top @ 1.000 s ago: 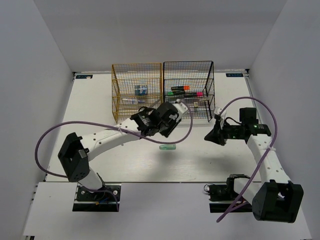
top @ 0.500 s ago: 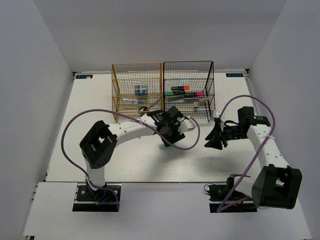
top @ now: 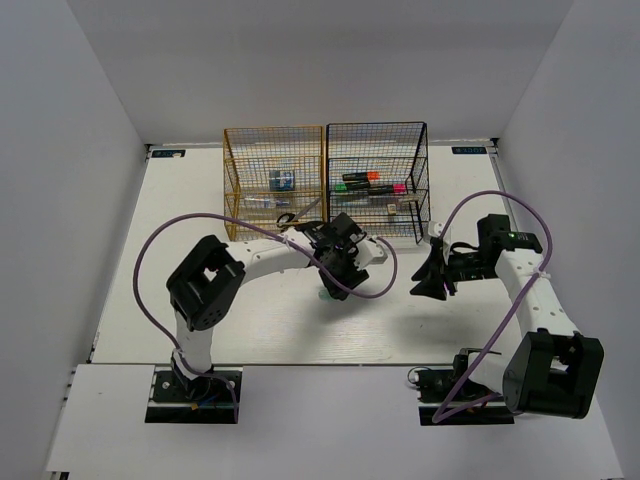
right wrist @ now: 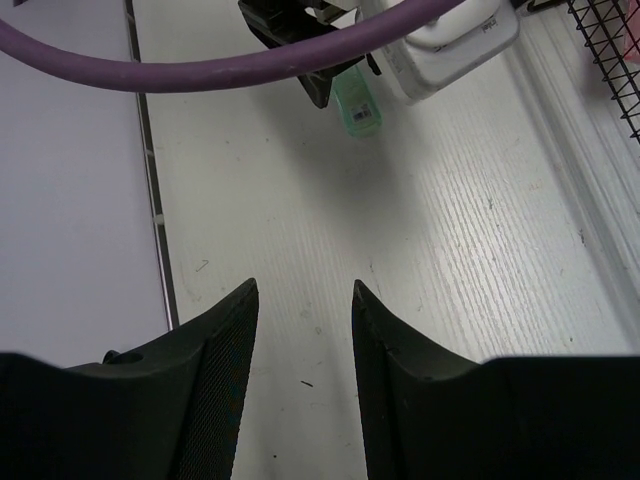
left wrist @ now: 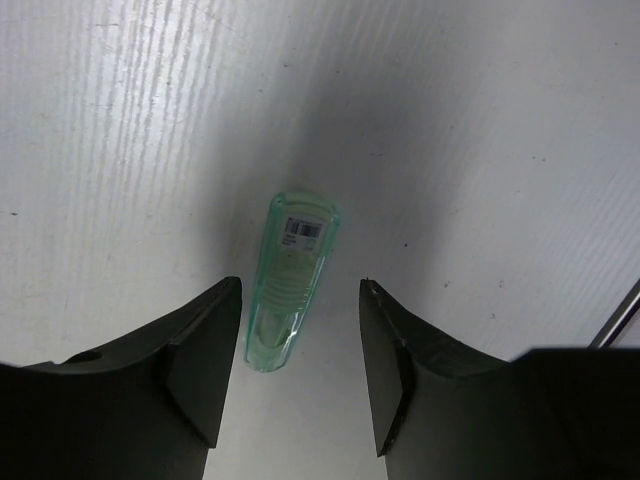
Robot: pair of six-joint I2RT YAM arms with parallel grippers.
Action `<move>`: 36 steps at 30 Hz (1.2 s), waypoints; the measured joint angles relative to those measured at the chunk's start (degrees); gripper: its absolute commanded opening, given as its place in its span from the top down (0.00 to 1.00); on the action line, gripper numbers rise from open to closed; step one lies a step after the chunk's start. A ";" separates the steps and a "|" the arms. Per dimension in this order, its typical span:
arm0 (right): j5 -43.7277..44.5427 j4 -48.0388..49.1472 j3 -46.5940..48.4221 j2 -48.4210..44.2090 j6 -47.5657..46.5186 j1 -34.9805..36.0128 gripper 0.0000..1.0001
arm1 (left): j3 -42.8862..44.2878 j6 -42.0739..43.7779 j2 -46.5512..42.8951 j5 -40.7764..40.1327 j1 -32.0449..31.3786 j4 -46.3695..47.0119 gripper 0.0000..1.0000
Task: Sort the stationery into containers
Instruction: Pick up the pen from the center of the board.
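A translucent green capsule lies flat on the white table. My left gripper is open and low over it, one jaw on each side of the capsule's near end, neither touching it. In the top view the left gripper covers most of the capsule. The right wrist view shows the capsule poking out under the left gripper. My right gripper is open and empty, hovering over bare table to the right. The gold rack and the black rack stand side by side at the back.
The gold rack holds a blue tape roll and scissors. Highlighters lie in the black rack, whose mesh shows at the right wrist view's corner. A purple cable loops off the left arm.
My left gripper has moved from in front of the racks down over the green capsule, now straddling it. The right gripper has shifted slightly toward the near side.
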 measured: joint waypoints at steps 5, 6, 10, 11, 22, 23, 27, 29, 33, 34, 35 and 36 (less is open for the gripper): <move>-0.42 -0.33 0.00 0.22 -0.39 -0.26 0.54 | -0.87 0.00 1.07 1.07 0.00 0.59 0.39; -0.61 -0.48 0.00 0.26 -0.61 -0.37 0.54 | -1.29 0.04 1.46 0.98 -0.02 0.92 0.39; -1.33 -1.60 0.02 0.26 -1.66 -0.68 0.54 | -1.92 0.74 1.79 -1.42 -0.72 2.36 0.39; -1.53 -1.81 0.07 0.26 -1.88 -0.81 0.54 | -1.97 0.94 1.79 -2.25 -0.98 2.67 0.40; -3.26 -5.07 0.39 0.59 -5.05 -2.03 0.53 | -2.71 3.61 1.79 -12.72 -5.14 4.79 0.69; -3.50 -5.51 0.66 0.81 -5.40 -2.14 0.53 | -2.80 3.82 1.77 -13.55 -5.53 4.94 0.73; -4.13 -6.58 1.38 1.36 -6.40 -2.56 0.53 | -2.99 4.00 1.73 -15.10 -5.99 5.70 1.00; -4.26 -7.21 1.49 1.44 -6.80 -2.73 0.54 | -2.93 3.98 1.73 -15.15 -5.86 5.88 1.00; -4.44 -7.76 1.57 1.53 -7.45 -3.06 0.54 | -2.29 2.89 1.73 -13.64 -4.68 5.01 1.00; -4.46 -7.80 1.57 1.55 -7.48 -3.06 0.54 | -1.90 2.58 1.75 -13.25 -4.13 4.26 1.00; -4.46 -7.87 1.57 1.62 -7.45 -3.06 0.54 | -1.60 2.34 1.75 -12.90 -3.54 3.34 1.00; -4.44 -7.89 1.57 1.77 -7.43 -3.06 0.54 | -1.09 2.08 1.75 -12.74 -2.97 2.10 1.00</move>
